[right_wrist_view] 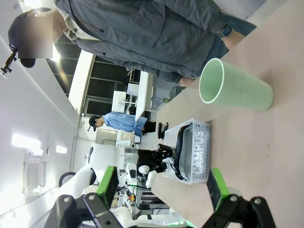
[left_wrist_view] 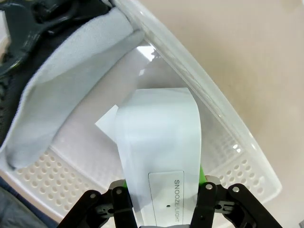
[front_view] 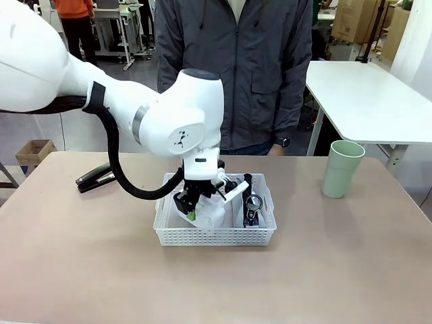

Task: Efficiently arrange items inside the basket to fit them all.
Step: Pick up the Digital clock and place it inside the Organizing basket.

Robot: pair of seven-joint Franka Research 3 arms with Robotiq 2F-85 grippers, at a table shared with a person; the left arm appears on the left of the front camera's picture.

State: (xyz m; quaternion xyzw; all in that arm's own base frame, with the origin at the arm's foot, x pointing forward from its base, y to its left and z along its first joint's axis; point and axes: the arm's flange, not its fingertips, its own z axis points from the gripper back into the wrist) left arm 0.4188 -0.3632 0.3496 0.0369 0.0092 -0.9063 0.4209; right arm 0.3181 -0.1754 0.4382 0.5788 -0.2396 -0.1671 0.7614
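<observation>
The left gripper (left_wrist_view: 161, 190) is pressed onto a white rectangular box (left_wrist_view: 156, 137) lettered "SNOOZELIGHT". One green pad (left_wrist_view: 202, 175) shows against the box's edge. The near end of the box is cut off by the lower edge of the left wrist view, behind the fingers. The far end is lowered into the shallow white plastic basket with perforated lattice sides (left_wrist_view: 237, 156). Whether it touches the floor of the basket cannot be told.

In that view, at ten o'clock of the box, a grey zip pouch with black trim (left_wrist_view: 71, 85) is seen inside the same basket. Its top is cut off by the frame. In the front view the far middle-left part of the basket is covered by the left arm's wrist, and little of the pouch beyond its black trim can be made out. Its lettering "CAMPUS" can be read in the right wrist view, turned sideways.

A black stapler (front_view: 96, 178) lies on the beige table (front_view: 337, 270) at ten o'clock of the basket, well apart from it. A pale green cup (front_view: 342, 169) stands upright at two o'clock of the basket, also apart.

The right gripper (right_wrist_view: 162, 186) is spread wide with nothing between its pads. A person in a dark grey jacket (front_view: 236, 67) stands at twelve o'clock, behind the table.
</observation>
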